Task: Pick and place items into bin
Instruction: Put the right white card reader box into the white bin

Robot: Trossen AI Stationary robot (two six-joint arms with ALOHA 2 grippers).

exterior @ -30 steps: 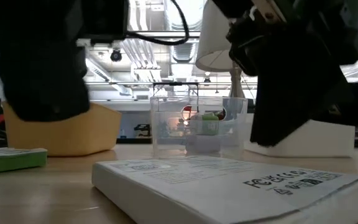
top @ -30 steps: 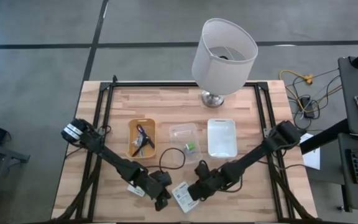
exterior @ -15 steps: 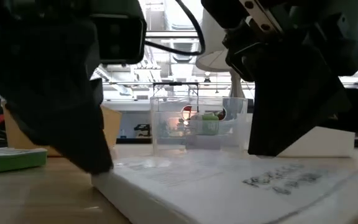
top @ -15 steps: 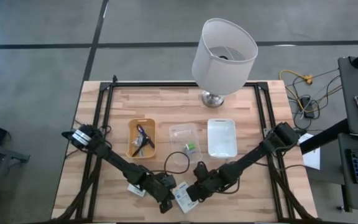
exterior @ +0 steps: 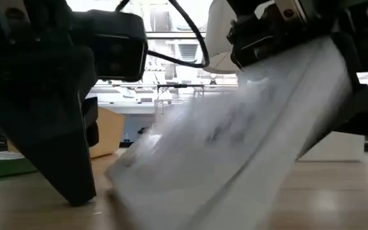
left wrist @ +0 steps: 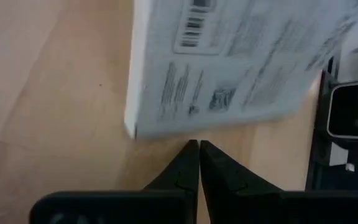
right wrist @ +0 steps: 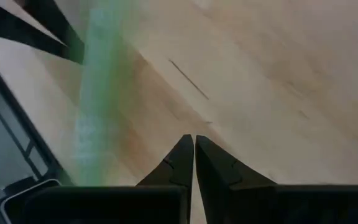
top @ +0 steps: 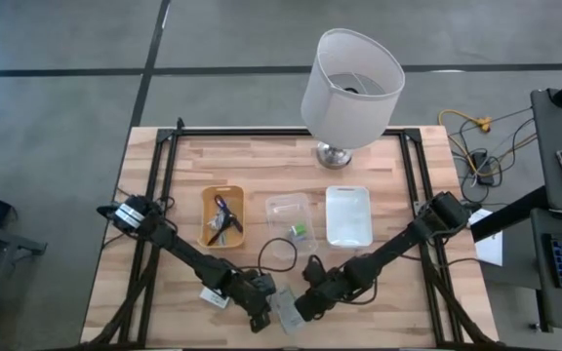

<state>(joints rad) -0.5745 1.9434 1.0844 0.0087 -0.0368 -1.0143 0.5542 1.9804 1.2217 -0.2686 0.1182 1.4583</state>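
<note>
Already a hand tool and small items lie in the yellow bin [top: 221,216], while a white card [top: 286,309] tips up off the counter [top: 261,166] between the left claw [top: 259,314] and right claw [top: 305,304], both pressed together.

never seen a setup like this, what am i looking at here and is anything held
Two dark robot arms work at a wooden table. One picture looks straight down, one level across the tabletop, two come from wrist cameras. On the table are a lamp, a yellow bin with small items, a clear container, a white tray and a black cable. Near the front, the left end effector and right end effector, both shut, meet at a white printed box, tilted, one edge raised. Neither visibly grips it.
</note>
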